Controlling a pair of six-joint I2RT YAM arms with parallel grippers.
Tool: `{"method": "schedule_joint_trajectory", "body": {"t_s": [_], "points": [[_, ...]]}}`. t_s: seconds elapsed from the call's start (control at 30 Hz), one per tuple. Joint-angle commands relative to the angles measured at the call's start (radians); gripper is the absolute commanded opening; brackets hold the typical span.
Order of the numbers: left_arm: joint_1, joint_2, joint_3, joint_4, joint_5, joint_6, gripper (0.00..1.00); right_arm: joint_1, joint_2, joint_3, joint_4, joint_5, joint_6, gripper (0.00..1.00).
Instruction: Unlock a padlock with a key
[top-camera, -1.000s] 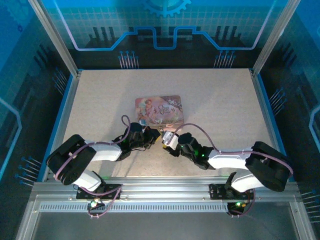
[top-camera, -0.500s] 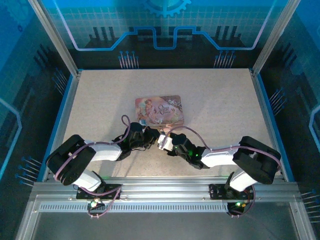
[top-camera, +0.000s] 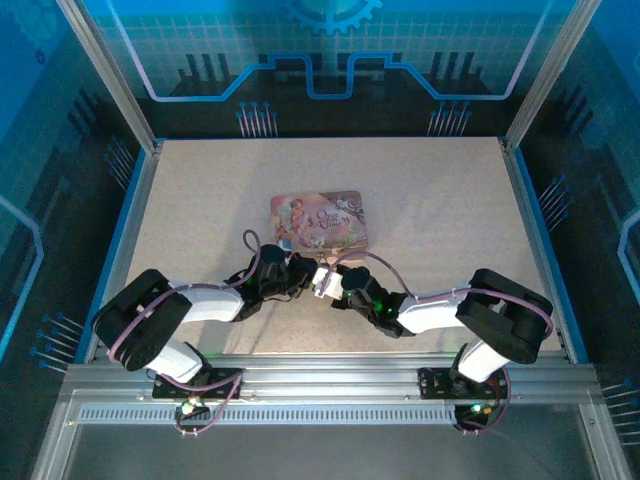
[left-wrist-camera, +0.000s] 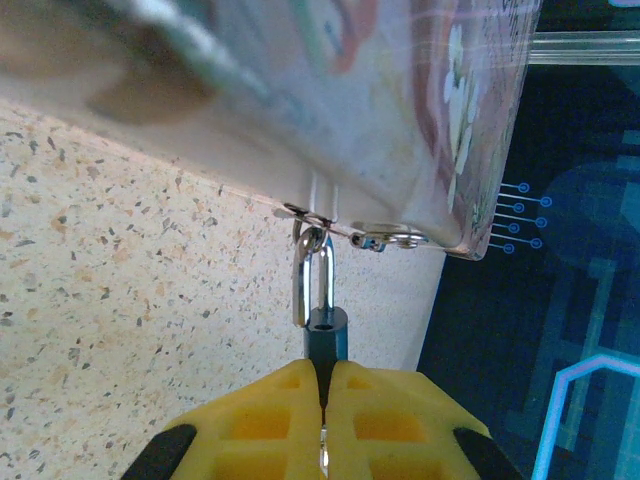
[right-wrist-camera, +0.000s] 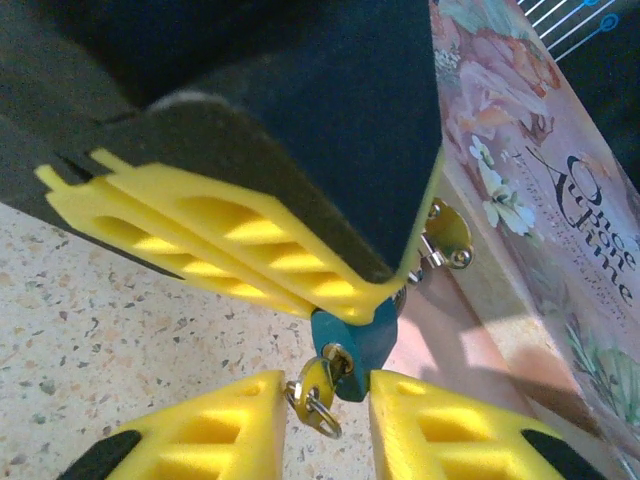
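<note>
Top external view: arms meet at the flat pink picture box (top-camera: 318, 220).
Left gripper (left-wrist-camera: 325, 372) squeezes the tiny blue-silver metal padlock (left-wrist-camera: 326, 330), open but still on the box's clasp. Small thin metal key (right-wrist-camera: 318, 385) sits in the keyhole, right gripper (right-wrist-camera: 328, 395) part open around it; turning looks done.

Black-and-white arms (top-camera: 205, 302), purple cables (top-camera: 398, 268), yellow ribbed jaws

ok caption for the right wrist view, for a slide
Left hand grips the padlock on the box; right hand, open, straddles the key at its base.
</note>
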Motion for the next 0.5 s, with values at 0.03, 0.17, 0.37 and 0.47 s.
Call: {"method": "schedule_joint_trajectory", "body": {"t_s": [0.03, 0.17, 0.37, 0.47], "points": [[-0.019, -0.004, 0.004, -0.099, 0.078, -0.031, 0.08, 0.013, 0.026, 0.024, 0.052, 0.018, 0.006, 0.26], [-0.019, -0.006, 0.003, -0.101, 0.078, -0.031, 0.08, 0.013, 0.037, 0.031, 0.061, 0.022, 0.007, 0.22], [-0.019, -0.014, 0.003, -0.109, 0.075, -0.029, 0.08, 0.012, 0.051, 0.039, 0.075, 0.035, 0.010, 0.11], [-0.020, -0.015, 0.005, -0.111, 0.075, -0.030, 0.08, 0.012, 0.050, 0.035, 0.082, 0.041, 0.016, 0.05]]}}
